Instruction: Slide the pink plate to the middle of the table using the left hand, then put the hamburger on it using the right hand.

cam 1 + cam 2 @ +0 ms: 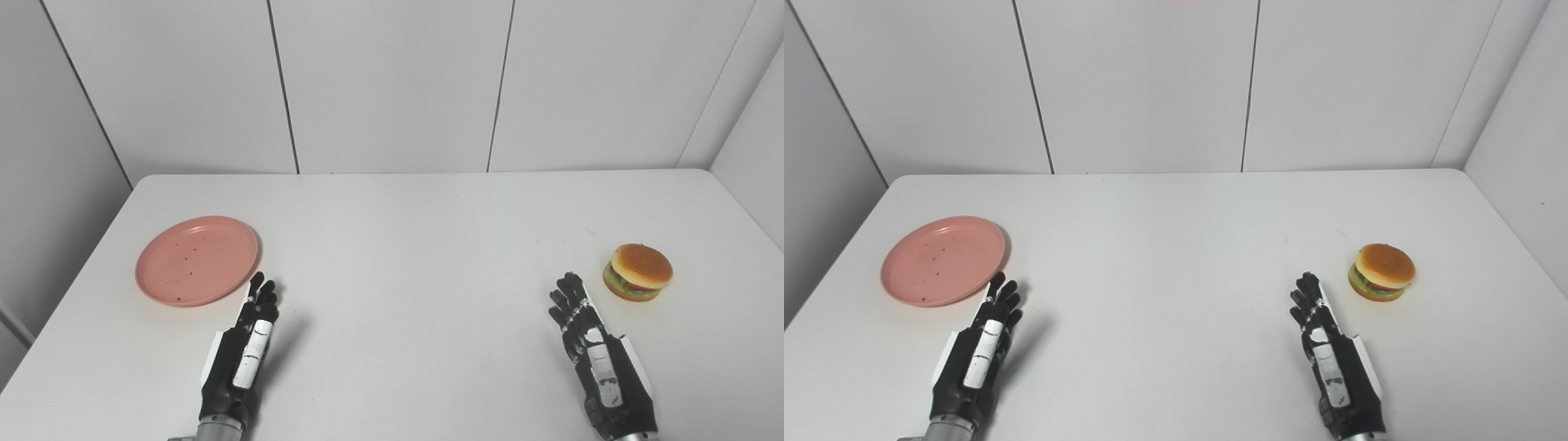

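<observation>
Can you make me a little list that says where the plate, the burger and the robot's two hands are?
pink plate: left side of table, lying flat, bare but for dark specks
hamburger: right side, on the table, not on the plate
left hand: open, fingertips near the plate's edge
right hand: open, beside the hamburger, holding nothing

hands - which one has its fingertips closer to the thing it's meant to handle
The left hand: its fingertips reach almost to the near rim of the pink plate. The right hand lies beside the hamburger with a clear gap of bare table between them.
</observation>
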Tool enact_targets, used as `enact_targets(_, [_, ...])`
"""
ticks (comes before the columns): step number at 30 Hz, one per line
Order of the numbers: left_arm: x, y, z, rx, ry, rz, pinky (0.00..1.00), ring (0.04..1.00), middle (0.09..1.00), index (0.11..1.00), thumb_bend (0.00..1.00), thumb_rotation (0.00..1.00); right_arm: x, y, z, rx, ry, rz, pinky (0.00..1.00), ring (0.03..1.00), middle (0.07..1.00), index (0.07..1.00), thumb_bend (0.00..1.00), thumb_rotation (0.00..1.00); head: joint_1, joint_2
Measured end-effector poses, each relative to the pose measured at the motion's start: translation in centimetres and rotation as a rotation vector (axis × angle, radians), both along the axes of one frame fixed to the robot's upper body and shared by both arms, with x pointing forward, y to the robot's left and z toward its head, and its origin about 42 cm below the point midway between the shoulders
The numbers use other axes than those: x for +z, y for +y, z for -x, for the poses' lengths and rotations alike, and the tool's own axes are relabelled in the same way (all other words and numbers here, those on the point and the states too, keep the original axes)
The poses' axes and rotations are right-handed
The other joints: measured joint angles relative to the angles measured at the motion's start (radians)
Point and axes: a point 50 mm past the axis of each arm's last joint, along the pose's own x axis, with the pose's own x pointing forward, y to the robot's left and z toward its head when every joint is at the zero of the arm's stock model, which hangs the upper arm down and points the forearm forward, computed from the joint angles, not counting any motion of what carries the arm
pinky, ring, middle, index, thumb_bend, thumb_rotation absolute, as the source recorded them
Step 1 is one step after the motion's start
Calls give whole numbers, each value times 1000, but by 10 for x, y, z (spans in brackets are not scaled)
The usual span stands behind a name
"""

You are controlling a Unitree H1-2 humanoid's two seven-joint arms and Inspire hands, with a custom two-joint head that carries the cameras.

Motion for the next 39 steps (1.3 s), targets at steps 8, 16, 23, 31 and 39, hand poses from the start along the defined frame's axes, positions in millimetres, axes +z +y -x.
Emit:
enact_targets(8, [0, 0, 0, -4, 1, -3, 1000, 1000, 1000, 1000, 837, 833, -1, 0, 0, -2, 3, -2, 1000, 1000, 1000, 1000, 861, 920, 3, -2])
enact_targets(16, [0, -1, 0, -4, 1, -5, 1000, 1000, 1000, 1000, 826, 830, -1, 0, 0, -1, 3, -2, 1000, 1000, 1000, 1000, 861, 922, 2, -3])
enact_targets(23, [-1, -2, 0, -7, 0, -6, 1000, 1000, 1000, 1000, 839, 825, -1, -1, 0, 3, 4, -14, 1000, 1000, 1000, 1000, 884, 924, 44, -28])
enact_targets(31, [-8, -12, -3, -1, -14, -39, 1000, 988, 1000, 1000, 827, 803, -6, -5, -2, 46, -15, -32, 1000, 997, 999, 998, 873, 921, 133, -93])
enact_targets(39, [-14, -19, -5, 5, -43, -73, 998, 988, 1000, 1000, 779, 800, -12, -10, -3, 69, -51, -39, 1000, 996, 993, 1000, 891, 913, 186, -140])
